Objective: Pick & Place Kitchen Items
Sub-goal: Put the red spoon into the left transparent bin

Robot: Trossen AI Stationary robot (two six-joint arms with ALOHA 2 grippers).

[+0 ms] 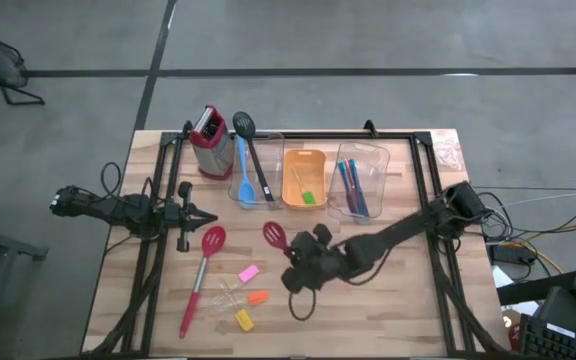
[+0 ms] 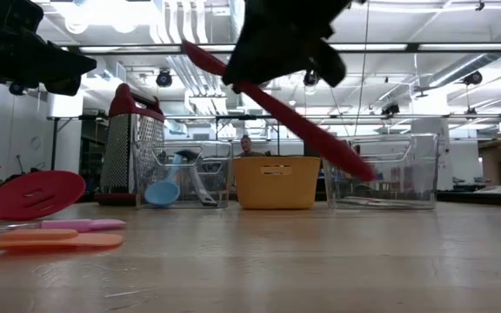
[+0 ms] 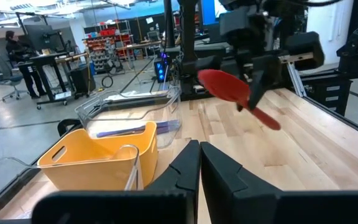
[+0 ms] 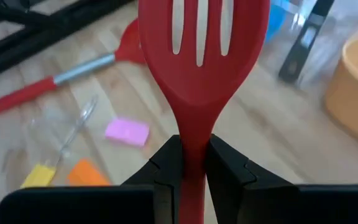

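My right gripper point(image 1: 298, 262) is over the table's middle, shut on a red slotted spoon point(image 2: 272, 104) that is lifted off the table. The spoon's slotted head point(image 4: 201, 43) points toward the table's left. On the table's left part lie a second red slotted spoon and small pink point(image 1: 249, 272), orange point(image 1: 257, 297) and yellow point(image 1: 243, 320) pieces. My left gripper point(image 1: 208, 218) waits shut at the table's left, just above the second spoon's head, touching nothing. My right gripper pinches the red slotted spoon between its two fingers on the handle's neck point(image 4: 193, 149), just below the head. The fingers come from above and lie across the handle. The spoon is lifted clear and slants, head end high, the handle's free end point(image 2: 364, 169) low.
Along the far side stand a metal grater point(image 1: 208, 140), a clear bin point(image 1: 264, 195) with a blue and a black spoon, an orange bin point(image 1: 304, 160) and a clear bin point(image 1: 373, 155) with blue-handled cutlery. Bare wood lies at the near right.
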